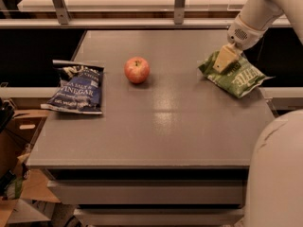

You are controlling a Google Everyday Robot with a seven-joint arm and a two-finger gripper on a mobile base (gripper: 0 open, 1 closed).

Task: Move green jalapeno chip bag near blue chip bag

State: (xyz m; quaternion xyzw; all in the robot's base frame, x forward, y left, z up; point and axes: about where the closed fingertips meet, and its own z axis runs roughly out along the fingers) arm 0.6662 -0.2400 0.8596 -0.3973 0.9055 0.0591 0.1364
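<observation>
The green jalapeno chip bag point(239, 77) lies at the right edge of the grey table point(161, 126), its right end hanging slightly over the side. My gripper point(222, 63) comes down from the upper right and its pale fingers rest on the bag's upper left part. The blue chip bag point(75, 88) with white "SEA SALT & VINEGAR" lettering lies flat at the table's left edge, far from the gripper.
A red apple point(137, 70) stands between the two bags, left of the table's middle. A metal rail point(142, 22) runs along the back of the table. The robot's white body point(277, 174) fills the lower right corner. Cardboard boxes point(19, 126) sit on the floor at left.
</observation>
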